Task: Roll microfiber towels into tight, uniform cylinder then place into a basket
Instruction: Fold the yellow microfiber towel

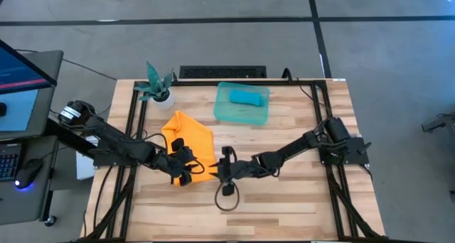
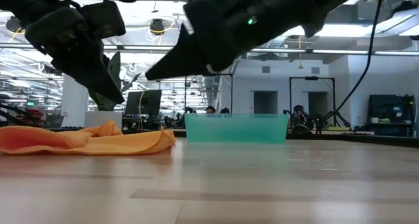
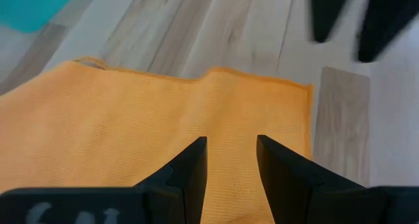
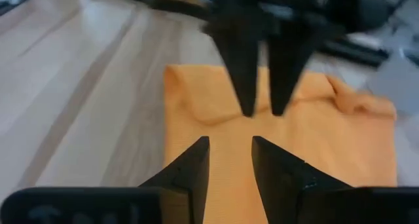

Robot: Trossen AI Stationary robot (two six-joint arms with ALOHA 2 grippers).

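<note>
An orange microfiber towel point(image 1: 190, 138) lies spread on the wooden table, rumpled along its far side point(image 2: 85, 140). My left gripper point(image 3: 230, 142) hovers open over the towel's near part, fingers slanting down. My right gripper point(image 4: 229, 142) faces it from the table's right, open, over the towel's right edge point(image 1: 211, 165). Each wrist view shows the other gripper opposite: the left gripper point(image 4: 262, 109) and the right gripper point(image 3: 344, 44). In the low view both sets of fingers stand above the cloth. A turquoise towel point(image 1: 249, 96) lies rolled in the teal basket point(image 1: 226, 114).
A small white pot with a teal plant point(image 1: 158, 87) stands at the far left of the table. A black bar point(image 1: 222, 72) lies along the far edge. A dark cable loop point(image 1: 227, 199) hangs below my right gripper. Bare wood spans the near half point(image 1: 284, 207).
</note>
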